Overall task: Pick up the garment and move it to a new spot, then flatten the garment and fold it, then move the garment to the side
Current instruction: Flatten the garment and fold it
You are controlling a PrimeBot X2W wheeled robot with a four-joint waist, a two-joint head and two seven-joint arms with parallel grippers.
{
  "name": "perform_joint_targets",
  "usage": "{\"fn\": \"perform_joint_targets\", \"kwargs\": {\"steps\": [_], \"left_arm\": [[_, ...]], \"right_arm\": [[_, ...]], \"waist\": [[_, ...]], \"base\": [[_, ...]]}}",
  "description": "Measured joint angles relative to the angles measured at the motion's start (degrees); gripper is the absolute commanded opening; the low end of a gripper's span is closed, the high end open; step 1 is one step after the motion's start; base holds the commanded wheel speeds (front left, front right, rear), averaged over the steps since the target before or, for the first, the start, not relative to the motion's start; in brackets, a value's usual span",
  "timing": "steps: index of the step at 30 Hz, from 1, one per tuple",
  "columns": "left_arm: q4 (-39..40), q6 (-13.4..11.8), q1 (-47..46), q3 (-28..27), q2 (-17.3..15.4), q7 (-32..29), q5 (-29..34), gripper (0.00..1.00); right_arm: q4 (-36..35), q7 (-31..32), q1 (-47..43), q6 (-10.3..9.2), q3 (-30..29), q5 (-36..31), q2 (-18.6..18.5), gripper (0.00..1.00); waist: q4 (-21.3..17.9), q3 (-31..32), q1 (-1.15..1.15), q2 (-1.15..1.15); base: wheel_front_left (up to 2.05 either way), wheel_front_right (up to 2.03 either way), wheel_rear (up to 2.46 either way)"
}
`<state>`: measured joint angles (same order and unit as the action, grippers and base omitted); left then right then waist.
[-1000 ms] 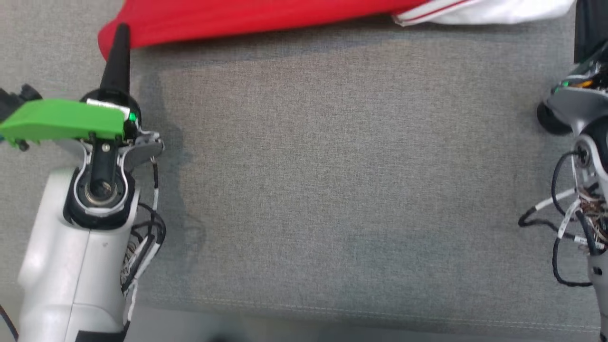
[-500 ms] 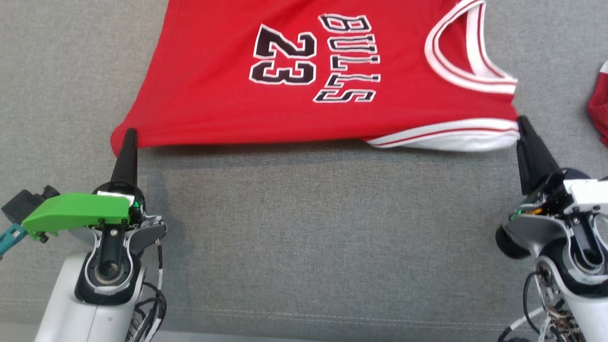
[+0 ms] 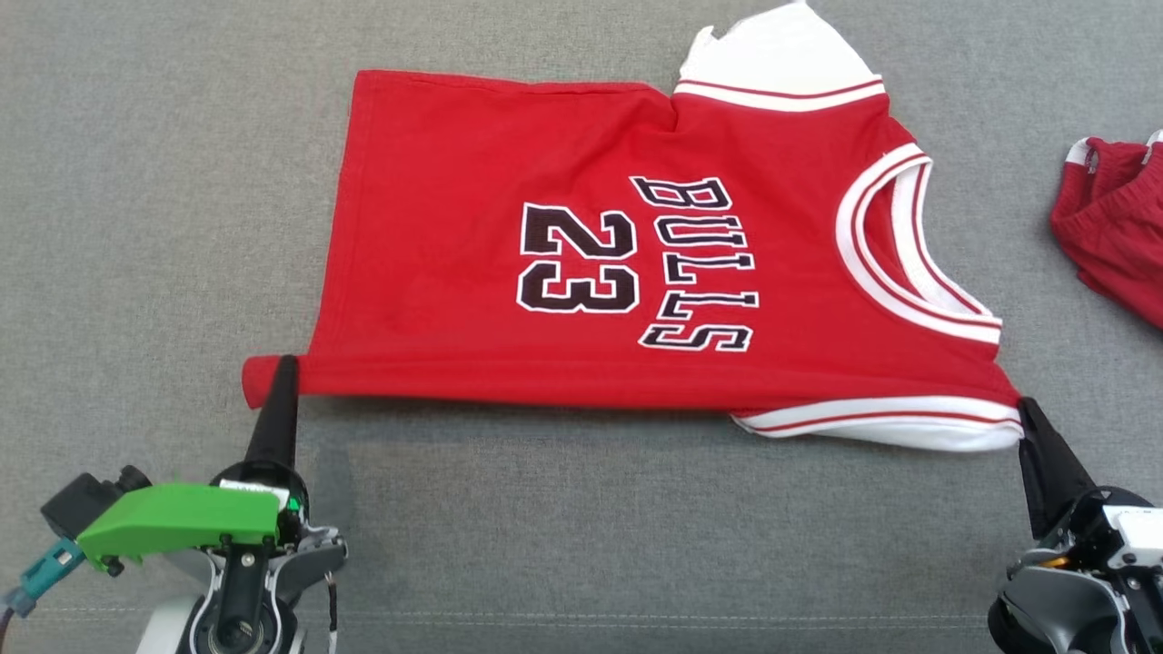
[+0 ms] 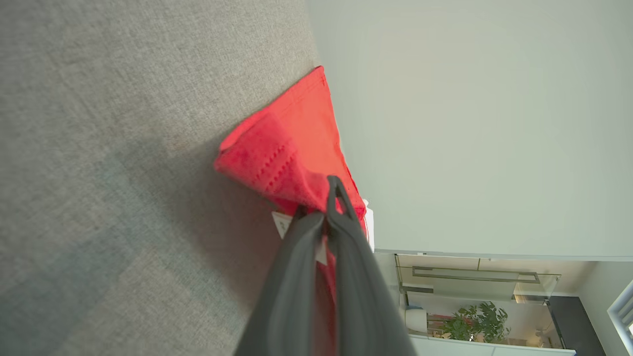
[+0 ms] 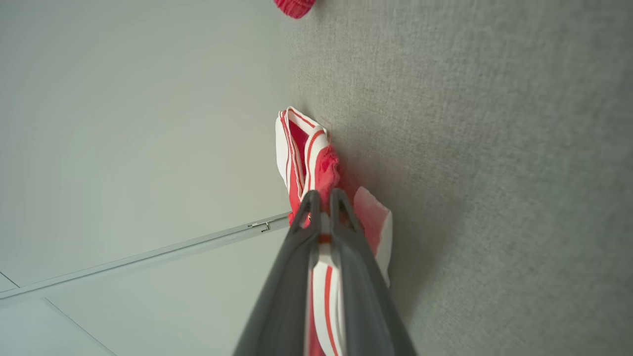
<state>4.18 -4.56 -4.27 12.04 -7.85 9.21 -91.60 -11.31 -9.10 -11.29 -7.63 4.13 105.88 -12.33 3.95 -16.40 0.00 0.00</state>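
The garment [image 3: 581, 263] is a red sleeveless jersey with white trim and black "BULLS 23" lettering, spread over the grey surface in the head view. Its near edge hangs lifted between my two grippers. My left gripper [image 3: 286, 363] is shut on the jersey's near-left hem corner [image 4: 287, 153]. At the near right, my right gripper [image 3: 1025, 407] is shut on the white-trimmed armhole edge [image 5: 306, 153]. Both wrist views show dark fingers pinching cloth.
A second crumpled red garment [image 3: 1113, 241] lies at the right edge of the grey fabric surface [image 3: 136, 227]. A seam of the surface [image 3: 636, 619] runs near the front. The wrist views show a pale wall and a room beyond.
My grippers have drawn the jersey toward me, so it now shows lower and in full. Both grippers keep their grip on the near edge, which stays taut between them.
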Motion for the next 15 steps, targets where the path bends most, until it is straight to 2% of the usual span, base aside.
{"fn": "perform_joint_targets", "kwargs": {"steps": [15], "left_arm": [[8.67, -1.09, 8.6, 2.48, 0.94, 1.7, 0.19, 0.0]], "right_arm": [[-6.92, -0.45, -6.81, 0.0, -0.78, 0.18, -2.68, 0.0]], "waist": [[0.68, -0.24, 0.0, 0.0]], "base": [[0.0, 0.0, 0.0]]}}
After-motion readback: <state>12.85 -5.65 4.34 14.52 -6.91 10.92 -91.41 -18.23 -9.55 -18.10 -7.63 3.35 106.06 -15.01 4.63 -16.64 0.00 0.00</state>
